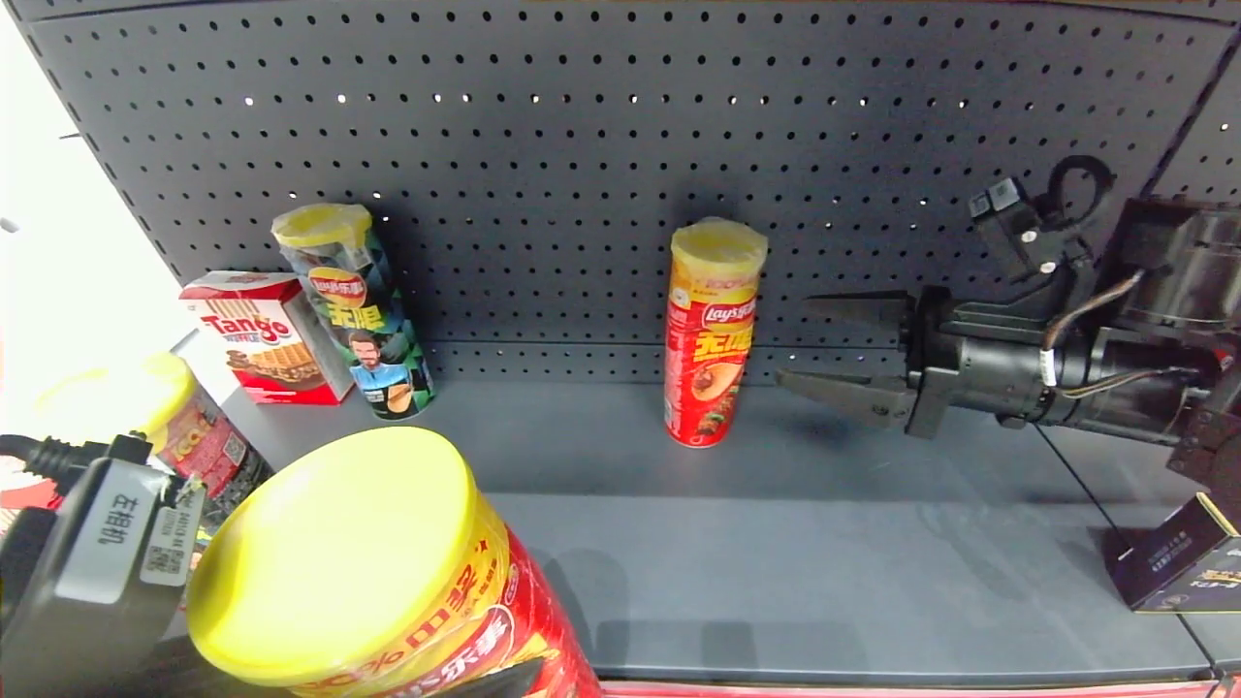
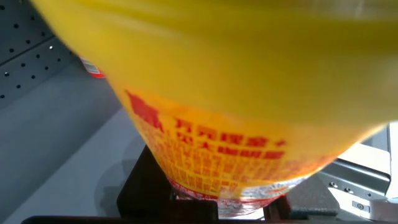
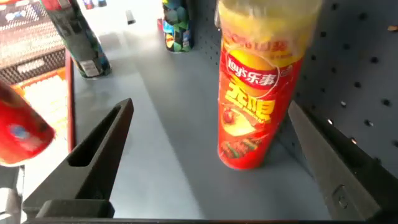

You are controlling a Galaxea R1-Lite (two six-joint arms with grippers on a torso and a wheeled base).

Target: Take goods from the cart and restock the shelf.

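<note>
Low at the left of the head view, the left gripper is clamped on the held can, a red chip tube with a yellow lid raised close under the camera, in front of the shelf and tilted so the lid faces up and left. The left wrist view adds the lid end and side: the tube's body is wedged between dark fingers, with grey shelf surface beyond it. Behind the held can, at the shelf's left end, stand a yellow-lidded can, a red wafer box and a dark patterned can, the box and the dark can side by side against the pegboard. Near the shelf's middle the standing red can is upright, close to the pegboard and well apart from the others. To its right the right arm reaches in level from the side; the right gripper is spread open, its tips pointing at that can, near it but not touching. The right wrist view shows the can lined up with the gap between the two fingers, just ahead of them, and the dark patterned can farther along the shelf. A dark box sits at the shelf's right end.
</note>
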